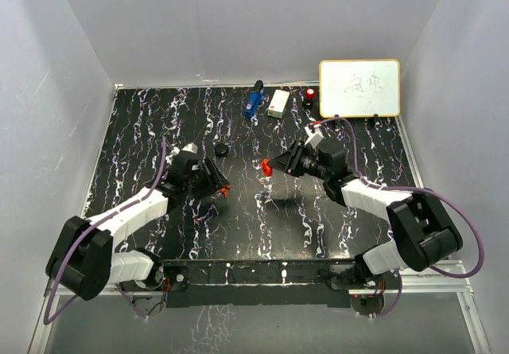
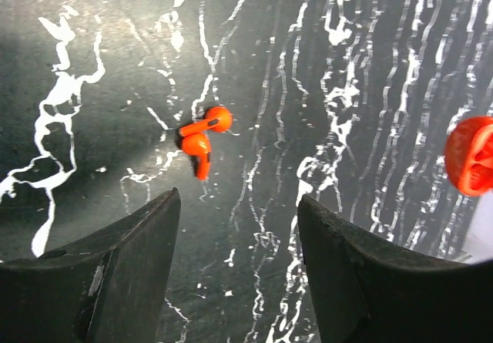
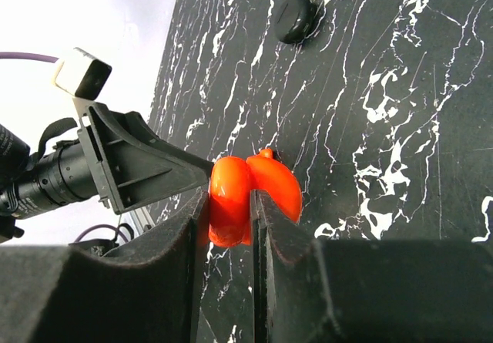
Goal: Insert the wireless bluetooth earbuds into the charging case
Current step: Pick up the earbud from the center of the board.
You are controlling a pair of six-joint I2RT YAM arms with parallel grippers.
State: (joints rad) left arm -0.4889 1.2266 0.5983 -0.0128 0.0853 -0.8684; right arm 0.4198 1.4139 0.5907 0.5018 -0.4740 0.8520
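Two small orange-red earbuds (image 2: 204,135) lie side by side, touching, on the black marbled table (image 2: 92,65). My left gripper (image 2: 237,204) hovers just short of them, open and empty, its black fingers (image 2: 131,258) spread to either side. In the top view the earbuds (image 1: 225,190) show as a red speck at the left gripper (image 1: 216,180) tips. The orange-red charging case (image 3: 250,193), its lid hinged open, is held off the table with my right gripper (image 3: 229,200) shut on one half. The charging case (image 1: 267,165) sits mid-table, right of the earbuds, and shows at the left wrist view's right edge (image 2: 470,156).
A black round disc (image 1: 222,150) lies behind the left gripper. Along the back edge stand a blue object (image 1: 254,99), a white box (image 1: 278,103), a red-topped item (image 1: 309,94) and a small whiteboard (image 1: 359,88). White walls enclose the table.
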